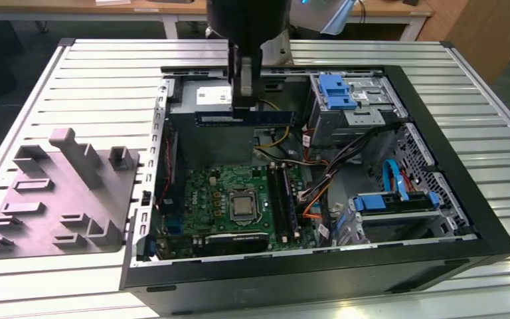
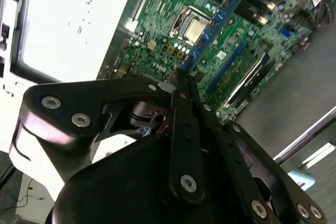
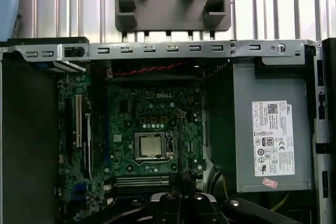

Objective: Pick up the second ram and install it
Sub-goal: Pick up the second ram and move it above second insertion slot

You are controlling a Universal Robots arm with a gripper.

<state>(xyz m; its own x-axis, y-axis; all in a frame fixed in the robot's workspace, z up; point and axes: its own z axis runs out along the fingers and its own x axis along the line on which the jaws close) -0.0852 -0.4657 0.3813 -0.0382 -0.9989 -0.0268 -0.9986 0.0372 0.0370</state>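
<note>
**Second ram in transit.** The second ram (image 1: 273,118) is pinched near its middle by the tool (image 1: 244,100), whose fingers are pressed together on it. It is held above the open computer case (image 1: 441,166) lying on the bench (image 1: 87,86). The stick is carried level with its long edge downward, presumably so that its contacts face the board. It hangs near the grey power-supply box (image 1: 200,100), toward the bench's far edge. It is well apart from the black memory slots (image 1: 280,193) and lies crosswise to them, so it is not yet aligned.
</note>
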